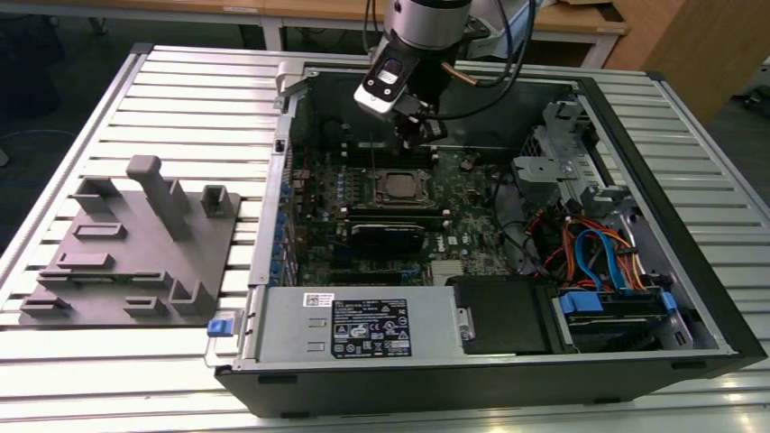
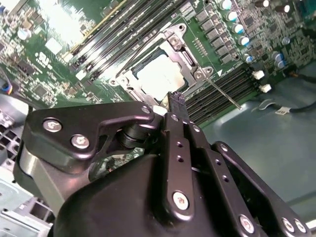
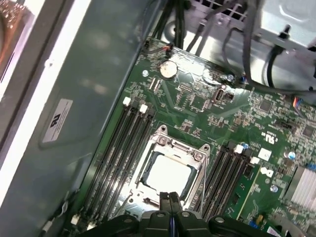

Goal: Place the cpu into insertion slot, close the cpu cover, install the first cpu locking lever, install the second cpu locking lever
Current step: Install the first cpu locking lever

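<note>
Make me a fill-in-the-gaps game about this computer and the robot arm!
The shiny ___ sits in the insertion slot. The motherboard is coloured ___. The end effector hovers over that slot, holding ___.
Missing words: cpu; green; nothing.

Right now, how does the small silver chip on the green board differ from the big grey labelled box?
The cpu is small and flat; the power supply box is far larger and deeper. The cpu's top looks plain; the box carries labels. Both are silver-grey.
</note>
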Controlling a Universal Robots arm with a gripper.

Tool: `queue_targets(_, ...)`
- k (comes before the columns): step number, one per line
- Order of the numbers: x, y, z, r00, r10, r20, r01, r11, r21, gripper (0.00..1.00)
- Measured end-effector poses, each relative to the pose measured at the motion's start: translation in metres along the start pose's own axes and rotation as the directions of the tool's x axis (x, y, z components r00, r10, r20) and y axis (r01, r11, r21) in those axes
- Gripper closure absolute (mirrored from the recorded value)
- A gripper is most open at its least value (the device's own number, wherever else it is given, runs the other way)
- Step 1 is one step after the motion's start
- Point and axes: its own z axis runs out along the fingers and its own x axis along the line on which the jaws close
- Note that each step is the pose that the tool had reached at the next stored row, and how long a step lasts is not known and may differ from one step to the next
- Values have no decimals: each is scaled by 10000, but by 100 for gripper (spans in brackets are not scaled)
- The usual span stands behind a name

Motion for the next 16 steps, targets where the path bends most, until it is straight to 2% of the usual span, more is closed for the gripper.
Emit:
queue_targets(7, -1, 0, 0, 9970, -778, 29, 778, 9970, -39, 90)
queue_targets(16, -1, -1, 0, 9965, -830, 30, 831, 9965, -39, 90)
